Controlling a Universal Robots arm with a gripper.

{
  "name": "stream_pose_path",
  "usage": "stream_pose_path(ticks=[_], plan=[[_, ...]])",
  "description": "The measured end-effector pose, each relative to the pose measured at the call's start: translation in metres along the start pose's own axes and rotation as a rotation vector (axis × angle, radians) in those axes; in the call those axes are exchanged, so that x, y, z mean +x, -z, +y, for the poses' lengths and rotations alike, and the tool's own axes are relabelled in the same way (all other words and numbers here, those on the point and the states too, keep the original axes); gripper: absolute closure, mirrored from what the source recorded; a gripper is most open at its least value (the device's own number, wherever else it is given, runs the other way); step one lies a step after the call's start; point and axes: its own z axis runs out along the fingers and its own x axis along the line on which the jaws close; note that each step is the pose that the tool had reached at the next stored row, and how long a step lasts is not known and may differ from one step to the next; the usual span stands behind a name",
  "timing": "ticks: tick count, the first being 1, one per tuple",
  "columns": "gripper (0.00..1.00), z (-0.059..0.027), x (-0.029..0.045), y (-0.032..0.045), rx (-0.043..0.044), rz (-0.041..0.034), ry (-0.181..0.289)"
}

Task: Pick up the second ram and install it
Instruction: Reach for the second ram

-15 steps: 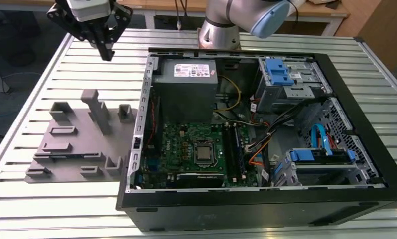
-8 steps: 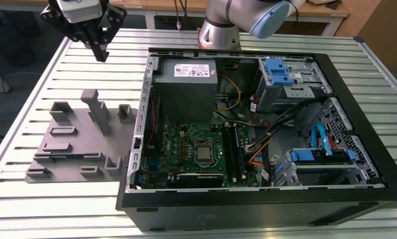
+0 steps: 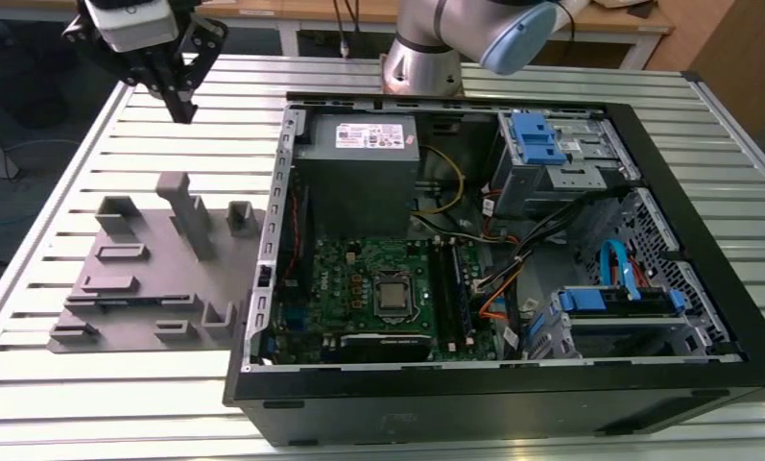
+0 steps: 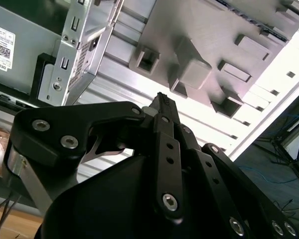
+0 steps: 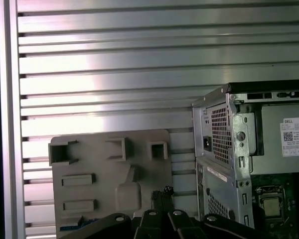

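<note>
Gripper (image 3: 181, 111) hangs over the far part of the desk (image 3: 126, 403), at the exterior view's left, well apart from the open computer case (image 3: 485, 413). Fingers (image 4: 162, 107) are pressed together at the tips and grip nothing. The second ram (image 3: 101, 300) lies flat on the grey fixture plate (image 3: 164, 288) — a thin dark strip toward the plate's end farthest from the gripper, untouched. The plate sits just beside the case wall. Inside the case, the motherboard (image 3: 356, 269) carries 1 square processor (image 3: 393, 293).
</note>
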Motion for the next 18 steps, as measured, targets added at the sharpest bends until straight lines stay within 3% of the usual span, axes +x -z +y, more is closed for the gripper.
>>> stream_pose_path(ticks=[18], plan=[[0.93, -0.0113, 0.0197, -0.0093, 0.0001, 0.0001, 0.0]])
